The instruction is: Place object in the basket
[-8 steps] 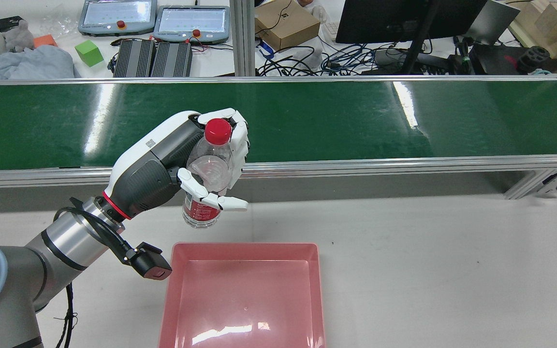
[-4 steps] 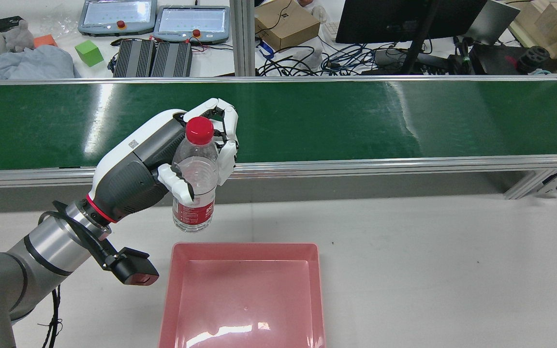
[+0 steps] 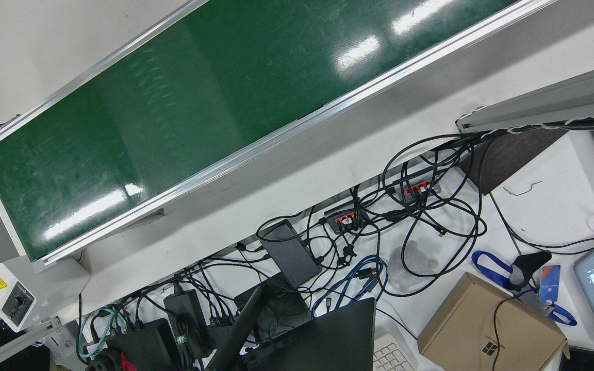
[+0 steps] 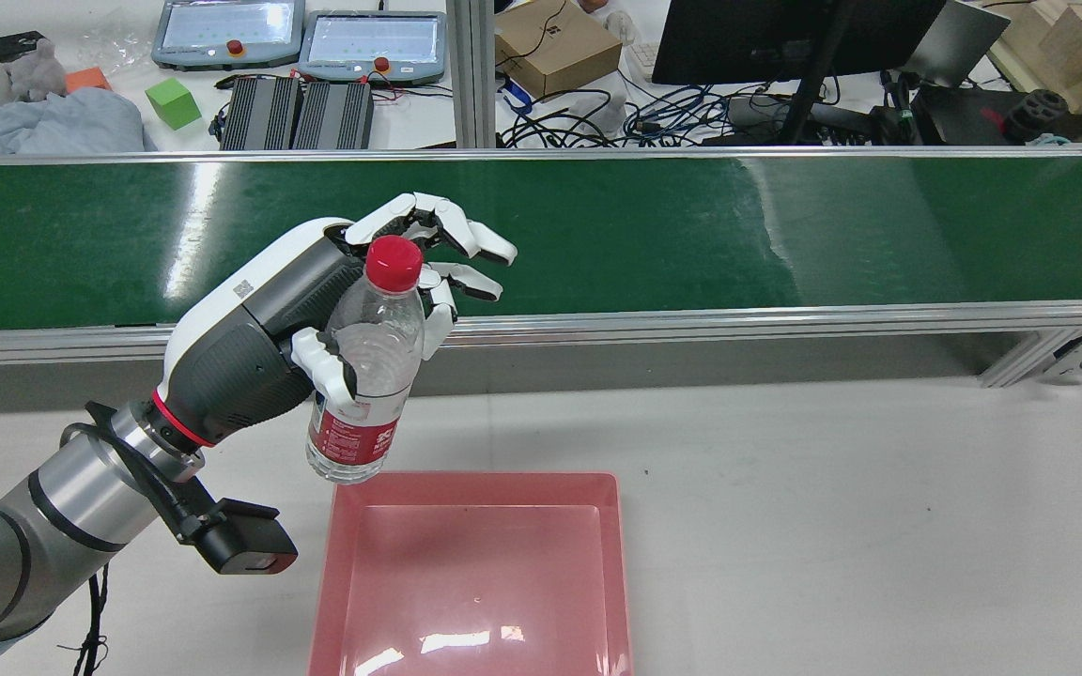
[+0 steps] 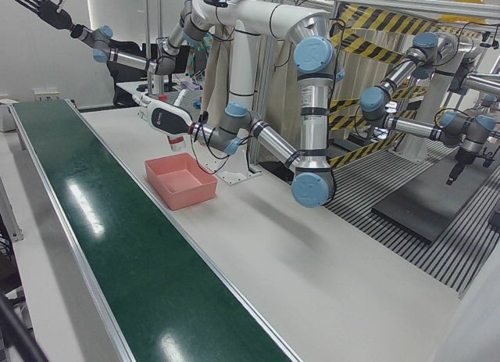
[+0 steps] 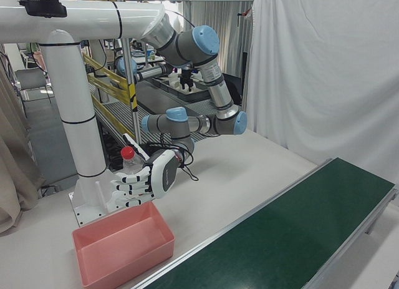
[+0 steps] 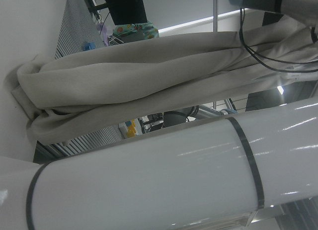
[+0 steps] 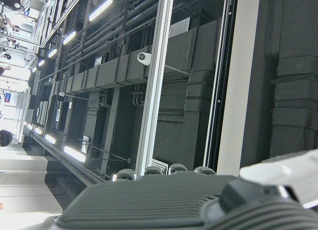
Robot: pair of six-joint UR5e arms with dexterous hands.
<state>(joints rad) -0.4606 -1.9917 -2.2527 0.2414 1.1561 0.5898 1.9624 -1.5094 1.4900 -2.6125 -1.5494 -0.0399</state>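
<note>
My left hand (image 4: 316,319) loosely cradles the bottle (image 4: 364,366), upper fingers splayed; the basket (image 4: 475,573) sits just below, drop still to come.

left hand (image 4: 316,310) drawn back toward the arm's base and slightly up | upper fingers (image 4: 466,239) now splayed off the cap (a second ago curled around it) | bottle (image 4: 363,366) lower and tilted, base just over the far left corner of the pink basket (image 4: 616,563)
</note>
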